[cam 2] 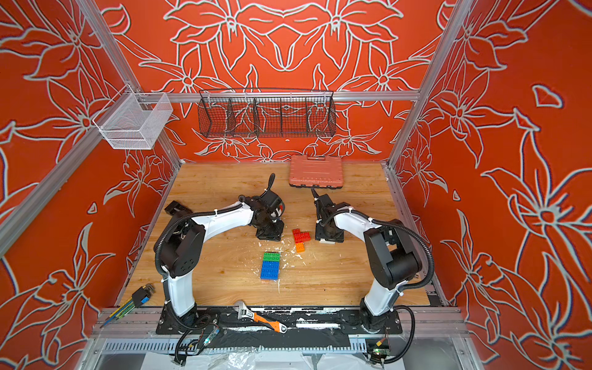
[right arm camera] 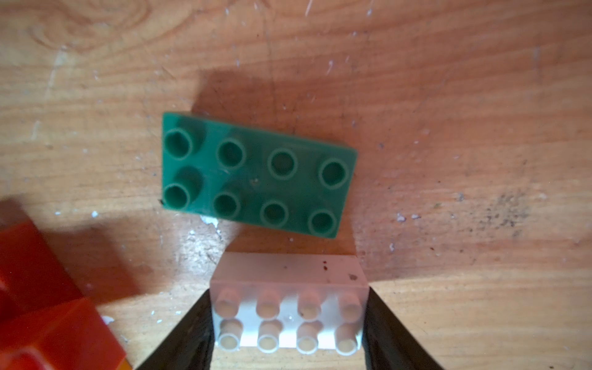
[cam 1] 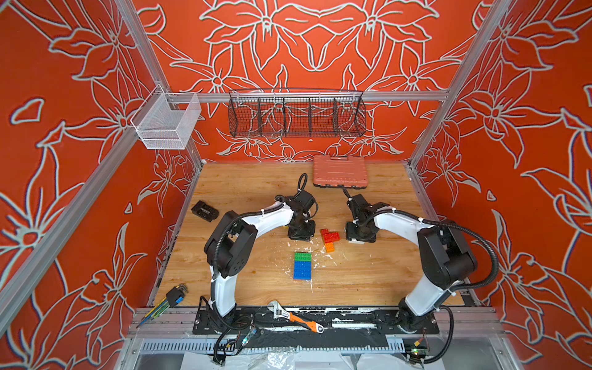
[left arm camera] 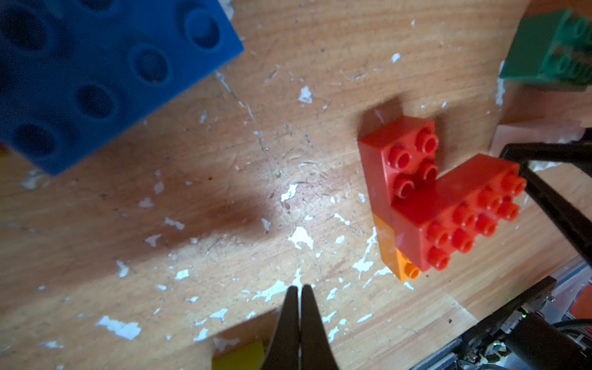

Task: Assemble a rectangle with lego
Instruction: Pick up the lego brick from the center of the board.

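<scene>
Wooden tabletop (cam 1: 256,192): closed salmon case (cam 1: 339,171), scattered lego (cam 1: 302,266)

I have my left arm (cam 1: 262,221) and right arm (cam 1: 397,226) arched in from their near mounts toward the middle of the bench (cam 1: 256,192), wrists bent so both tools point down, one left and one right, apart. My left tool (left arm camera: 297,290) has its fingers pressed together with nothing between them. My right tool (right arm camera: 288,290) sits low, its fingers (right arm camera: 192,320) set against the two short ends of a white brick (right arm camera: 288,272).
</scene>
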Controlling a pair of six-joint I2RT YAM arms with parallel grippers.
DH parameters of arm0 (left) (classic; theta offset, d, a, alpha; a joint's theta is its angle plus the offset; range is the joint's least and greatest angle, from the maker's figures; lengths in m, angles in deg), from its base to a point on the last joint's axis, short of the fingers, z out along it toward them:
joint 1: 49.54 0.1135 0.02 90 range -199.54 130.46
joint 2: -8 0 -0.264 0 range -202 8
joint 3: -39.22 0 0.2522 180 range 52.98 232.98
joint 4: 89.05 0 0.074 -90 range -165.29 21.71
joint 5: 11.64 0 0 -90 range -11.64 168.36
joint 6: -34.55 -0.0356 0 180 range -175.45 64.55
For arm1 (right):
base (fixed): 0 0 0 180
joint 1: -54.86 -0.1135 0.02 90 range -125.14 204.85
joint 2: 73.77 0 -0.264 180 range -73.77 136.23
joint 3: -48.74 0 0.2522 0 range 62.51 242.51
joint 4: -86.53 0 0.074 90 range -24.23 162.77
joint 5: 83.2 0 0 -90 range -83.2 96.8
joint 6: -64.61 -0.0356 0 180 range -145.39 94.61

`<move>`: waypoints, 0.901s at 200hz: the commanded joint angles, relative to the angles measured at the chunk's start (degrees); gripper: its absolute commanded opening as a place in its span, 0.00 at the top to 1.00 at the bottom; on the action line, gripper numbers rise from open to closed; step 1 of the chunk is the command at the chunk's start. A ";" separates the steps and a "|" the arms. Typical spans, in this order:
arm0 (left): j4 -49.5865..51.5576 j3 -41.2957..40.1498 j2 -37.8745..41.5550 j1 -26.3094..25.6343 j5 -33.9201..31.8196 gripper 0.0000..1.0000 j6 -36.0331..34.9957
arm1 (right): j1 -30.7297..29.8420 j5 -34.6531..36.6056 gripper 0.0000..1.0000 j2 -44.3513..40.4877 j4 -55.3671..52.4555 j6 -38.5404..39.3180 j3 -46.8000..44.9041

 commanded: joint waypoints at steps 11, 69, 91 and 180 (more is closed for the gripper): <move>-0.01 -0.51 2.86 0.49 0.52 0.95 -0.47 | -0.53 2.98 0.43 1.41 -1.50 0.48 1.53; -3.42 -7.27 11.42 2.79 3.46 0.95 0.88 | -4.82 4.95 0.49 -4.27 -12.49 5.05 12.05; -3.74 -9.44 15.03 4.23 2.17 0.95 1.12 | -5.58 1.55 0.50 -1.97 -15.18 5.96 18.32; -5.22 -18.78 24.96 8.02 0.41 0.95 2.66 | -11.49 0.78 0.51 12.70 -17.46 7.14 33.01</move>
